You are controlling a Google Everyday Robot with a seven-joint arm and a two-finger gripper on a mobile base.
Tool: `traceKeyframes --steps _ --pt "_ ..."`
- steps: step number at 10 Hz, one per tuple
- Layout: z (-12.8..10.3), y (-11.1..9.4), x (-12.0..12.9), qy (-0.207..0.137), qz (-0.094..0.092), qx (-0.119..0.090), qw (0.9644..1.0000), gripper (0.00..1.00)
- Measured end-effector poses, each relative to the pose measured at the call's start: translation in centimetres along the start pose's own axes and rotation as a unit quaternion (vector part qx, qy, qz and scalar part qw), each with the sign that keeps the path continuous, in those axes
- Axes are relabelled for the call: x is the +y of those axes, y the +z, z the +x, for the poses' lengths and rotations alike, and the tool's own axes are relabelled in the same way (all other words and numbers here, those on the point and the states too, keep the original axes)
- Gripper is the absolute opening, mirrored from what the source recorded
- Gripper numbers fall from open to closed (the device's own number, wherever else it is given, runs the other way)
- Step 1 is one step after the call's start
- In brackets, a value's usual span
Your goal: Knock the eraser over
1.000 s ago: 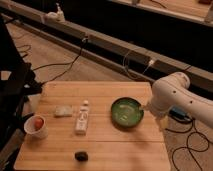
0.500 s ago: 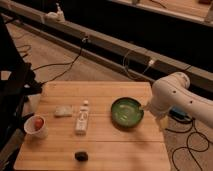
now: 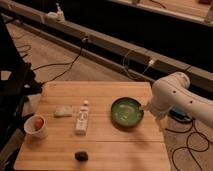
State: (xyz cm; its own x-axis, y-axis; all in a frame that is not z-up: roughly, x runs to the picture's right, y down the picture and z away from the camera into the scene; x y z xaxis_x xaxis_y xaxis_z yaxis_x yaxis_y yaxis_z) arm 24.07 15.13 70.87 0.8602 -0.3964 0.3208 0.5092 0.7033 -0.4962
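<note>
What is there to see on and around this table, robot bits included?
table: one, light wood, centre.
bowl: one, green, right part of the table.
tube: one, white, lying left of the bowl.
lump: one, whitish, left of the tube.
cup: one, white, something orange-red inside, left edge.
eraser: one, black, near the front edge.
cables: several, dark, on the floor.
arm: one, white, right of the table.
claw: one, white, by the right edge, beside the bowl.
</note>
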Motion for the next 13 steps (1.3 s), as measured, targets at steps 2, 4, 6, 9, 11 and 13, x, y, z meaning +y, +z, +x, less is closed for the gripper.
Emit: traceKeyframes --steps 2,4,6,9,11,13 --pt "0.0 0.0 0.0 0.0 0.0 0.0 1.0 0.8" --pt "0.0 0.0 0.0 0.0 0.0 0.0 1.0 0.78" --pt "0.0 0.0 0.0 0.0 0.0 0.0 1.0 0.62" --pt "0.0 0.0 0.0 0.0 0.0 0.0 1.0 0.33" --pt "0.0 0.1 0.2 -0.003 -0.005 0.002 1.0 0.11" --pt "-1.3 1.6 1.3 -0.029 -0.031 -0.006 0.9991 0.0"
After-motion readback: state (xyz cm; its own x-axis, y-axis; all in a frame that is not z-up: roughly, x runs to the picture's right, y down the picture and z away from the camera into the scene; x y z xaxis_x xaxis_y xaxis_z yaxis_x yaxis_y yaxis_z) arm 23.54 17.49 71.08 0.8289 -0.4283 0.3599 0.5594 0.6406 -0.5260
